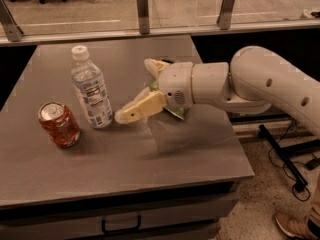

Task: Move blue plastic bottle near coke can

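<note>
Grey table (150, 164), end effector (134, 90) spread wide, empty, beside upright blue plastic bottle (92, 97)

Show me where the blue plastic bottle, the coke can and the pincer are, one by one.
blue plastic bottle (93, 98), camera view, on its printed label.
coke can (60, 126), camera view, on its red side wall.
pincer (134, 90), camera view, midway between its open fingertips, beside the bottle.
</note>
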